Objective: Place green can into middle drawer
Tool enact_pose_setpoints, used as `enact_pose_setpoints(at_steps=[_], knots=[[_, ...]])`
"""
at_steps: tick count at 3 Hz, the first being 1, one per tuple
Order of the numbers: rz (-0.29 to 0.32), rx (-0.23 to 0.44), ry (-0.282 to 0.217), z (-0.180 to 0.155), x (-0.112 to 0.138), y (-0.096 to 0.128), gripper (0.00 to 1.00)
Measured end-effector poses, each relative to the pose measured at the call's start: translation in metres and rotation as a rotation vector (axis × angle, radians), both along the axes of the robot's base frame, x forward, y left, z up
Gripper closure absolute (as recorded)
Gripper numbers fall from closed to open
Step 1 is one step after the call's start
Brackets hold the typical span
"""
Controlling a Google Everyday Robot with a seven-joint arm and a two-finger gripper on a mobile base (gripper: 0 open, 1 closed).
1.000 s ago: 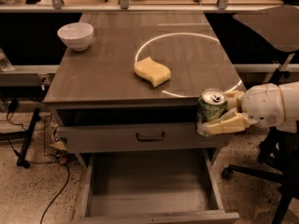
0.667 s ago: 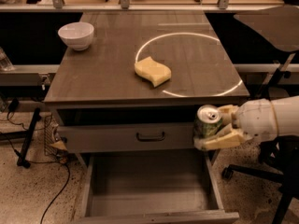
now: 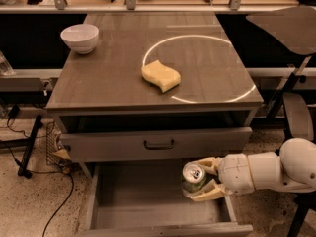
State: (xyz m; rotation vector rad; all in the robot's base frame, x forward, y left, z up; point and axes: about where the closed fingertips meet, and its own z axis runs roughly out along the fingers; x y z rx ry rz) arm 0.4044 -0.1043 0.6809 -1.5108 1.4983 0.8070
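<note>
Green can [image 3: 192,177], upright with its silver top showing, is clamped between the two pale fingers [image 3: 208,196] of the gripper [image 3: 195,180], reaching in from the right over the right side of the open middle drawer [image 3: 143,199].

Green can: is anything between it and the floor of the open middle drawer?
Nothing visible. The gripper holds the green can over the right part of the middle drawer, whose floor is bare. The handled drawer above sits further back, out of the path.
</note>
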Motion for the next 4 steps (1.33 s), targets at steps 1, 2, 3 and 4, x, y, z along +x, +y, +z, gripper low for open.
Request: enact_pose_setpoints(at_steps=[1,2,3,4], knots=[[0.000,0.000,0.000,0.000,0.000,0.000,1.00],[-0.017,0.045,-0.017,-0.032,0.000,0.020,1.00],[-0.039,0.073,-0.039,-0.068,0.009,0.037,1.00],[-0.038,0.110,-0.033,-0.125,0.045,0.061,1.00]])
